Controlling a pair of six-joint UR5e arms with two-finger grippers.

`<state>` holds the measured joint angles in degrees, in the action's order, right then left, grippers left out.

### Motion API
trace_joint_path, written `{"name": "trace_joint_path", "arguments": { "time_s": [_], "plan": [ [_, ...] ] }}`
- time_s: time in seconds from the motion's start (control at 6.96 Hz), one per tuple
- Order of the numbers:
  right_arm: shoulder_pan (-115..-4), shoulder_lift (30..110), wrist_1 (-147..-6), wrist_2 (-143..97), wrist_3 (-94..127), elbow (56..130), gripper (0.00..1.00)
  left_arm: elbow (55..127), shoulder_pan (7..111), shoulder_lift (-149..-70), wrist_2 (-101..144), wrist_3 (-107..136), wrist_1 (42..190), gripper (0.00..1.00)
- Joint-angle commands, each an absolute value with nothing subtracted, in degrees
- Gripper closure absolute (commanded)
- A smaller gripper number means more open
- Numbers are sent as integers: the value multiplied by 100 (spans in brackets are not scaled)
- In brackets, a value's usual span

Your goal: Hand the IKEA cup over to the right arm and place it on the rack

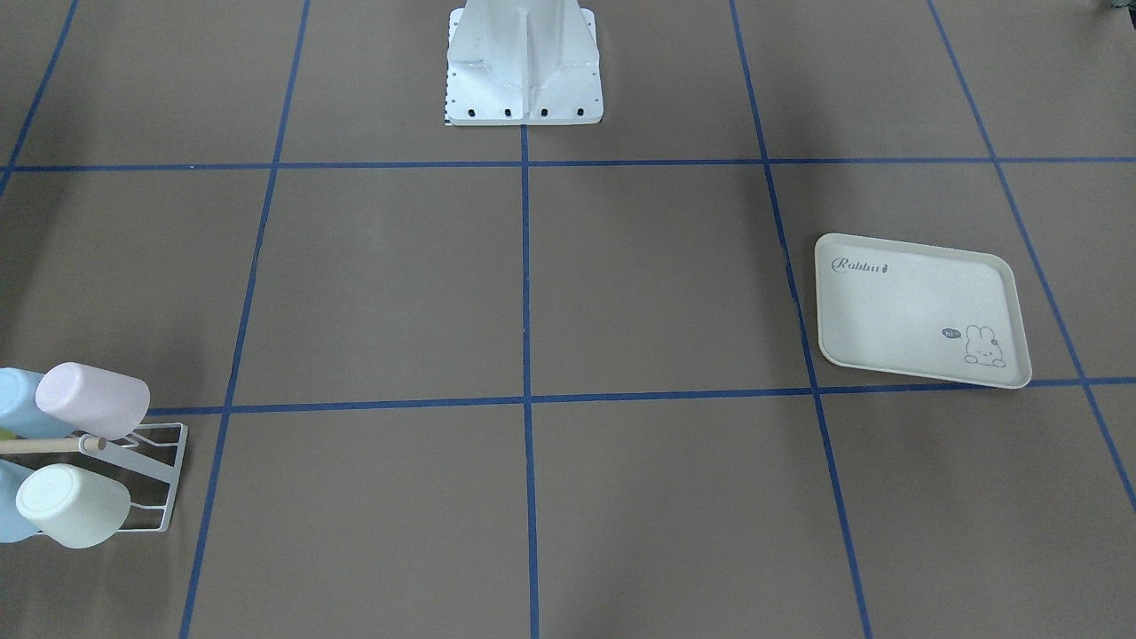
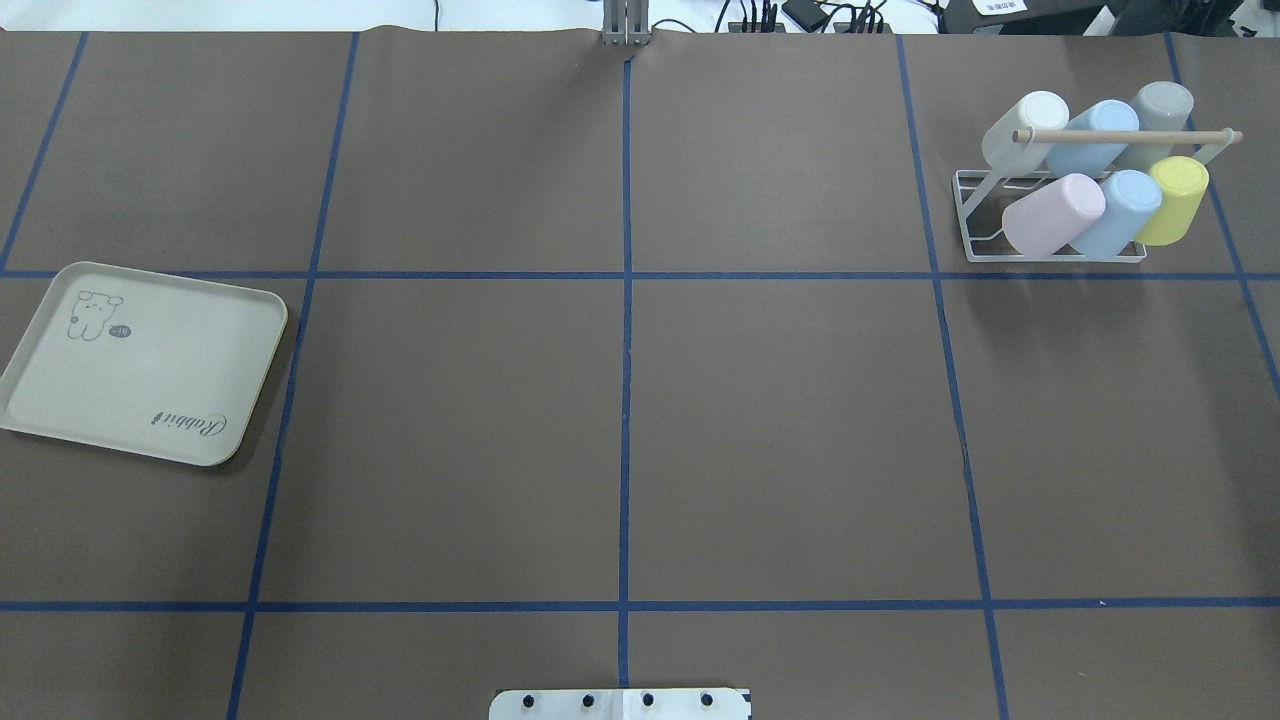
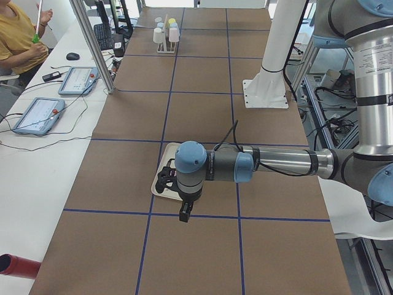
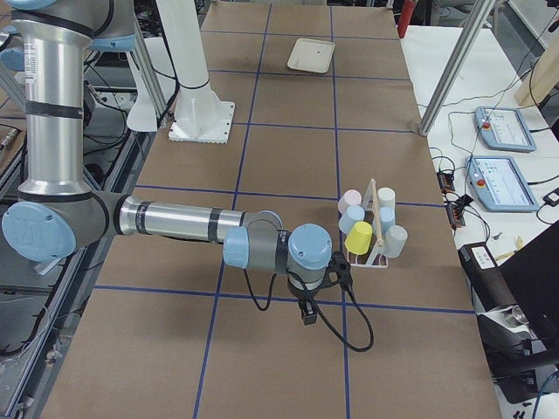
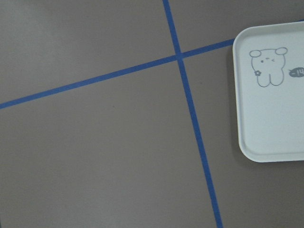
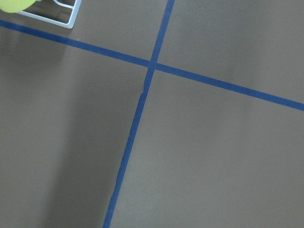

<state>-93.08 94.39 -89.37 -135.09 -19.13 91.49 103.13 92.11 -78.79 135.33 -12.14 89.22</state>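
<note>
**All cups racked, both hands hanging apart**

Nearest the robot base (image 2: 620, 705), the brown tabletop (image 2: 780, 440) carries only blue tape lines. On our left side the left hand (image 3: 183, 215) hangs high by the edge of the cream rabbit tray (image 2: 140, 380). On our right side the right hand (image 4: 308, 316) hovers over bare tabletop, near the rack but short of it. Both hands show only in the side views, so we cannot tell how their jaws stand. We make out no cup at either one.

The tray shows no cup on it. Farther off, at the far right corner, stands the rack (image 2: 1060, 260), with its wooden rod (image 2: 1125, 136) across the top. Six cups (image 2: 1125, 208) sit mouth-down on its prongs in two rows of three. The pink cup (image 2: 1052, 213) is at the inner end of the nearer row and the yellow cup (image 2: 1175, 200) at the outer end.

We judge that the hand-over and the placing are done, since every cup we can find is on the rack. We see no cup left for the left hand to fetch, and no free prong shows. The next move seems to call for nothing beyond parking the arms well clear of the rack.
</note>
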Motion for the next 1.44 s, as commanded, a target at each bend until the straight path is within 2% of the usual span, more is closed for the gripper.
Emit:
{"name": "trace_joint_path", "arguments": {
  "time_s": [0.0,1.29],
  "plan": [
    [-9308,9439,-8930,-13509,-1907,9149,0,10213,9211,-7875,13693,-698,8921,0],
    [-9308,9439,-8930,-13518,-1916,9158,0,10266,9202,-8068,13623,-528,9229,0]
  ]
}}
